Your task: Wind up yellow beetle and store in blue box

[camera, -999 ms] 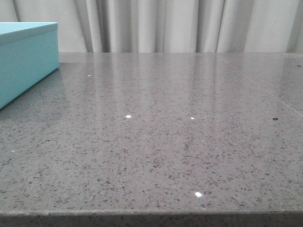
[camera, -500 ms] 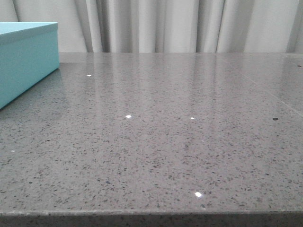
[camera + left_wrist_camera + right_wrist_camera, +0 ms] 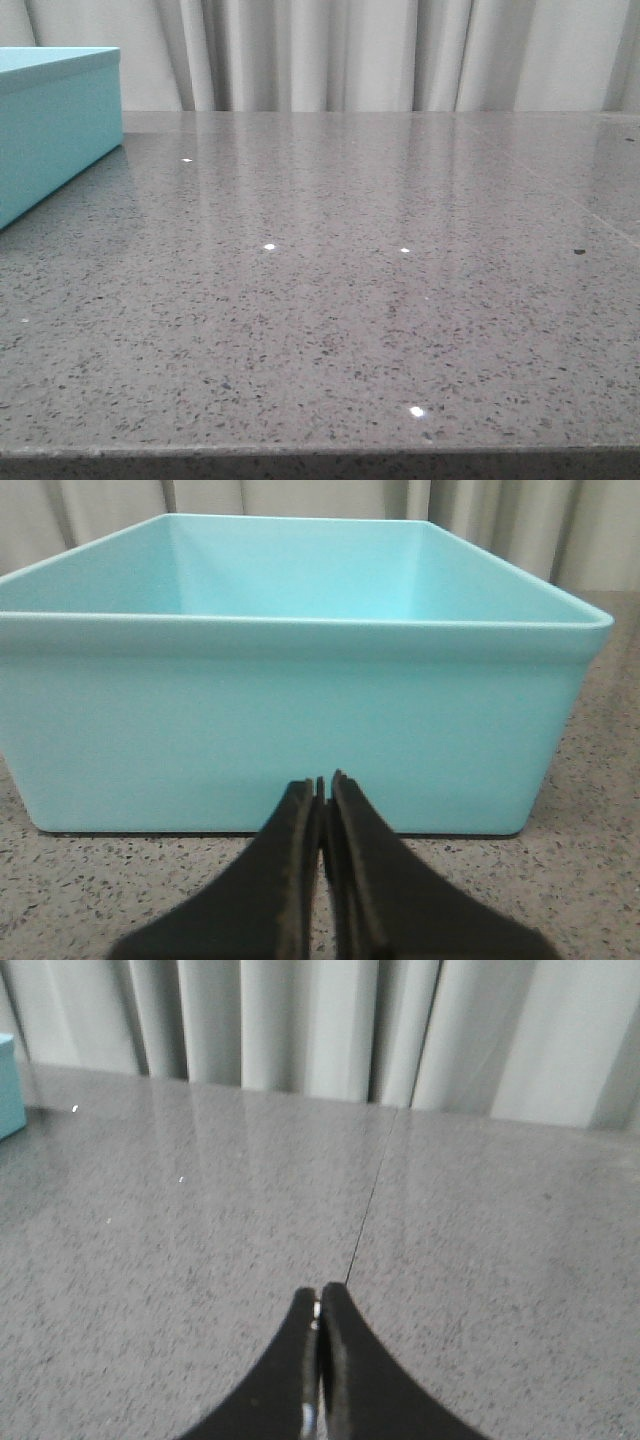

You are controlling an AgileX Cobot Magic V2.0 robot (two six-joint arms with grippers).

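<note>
The large light turquoise-blue rectangular box [image 3: 55,125] stands open-topped at the far left of the glossy grey speckled stone desk [image 3: 350,300], with pale pleated curtains [image 3: 380,55] hanging behind. No yellow toy car shows in any view, and what the left wrist view shows of the box's interior is bare. The left black pincer [image 3: 325,785] is closed on nothing, its tips low over the desk just before the box's near wall. The right black pincer [image 3: 318,1305] is likewise closed and empty, pointing across bare desk towards the curtains.
</note>
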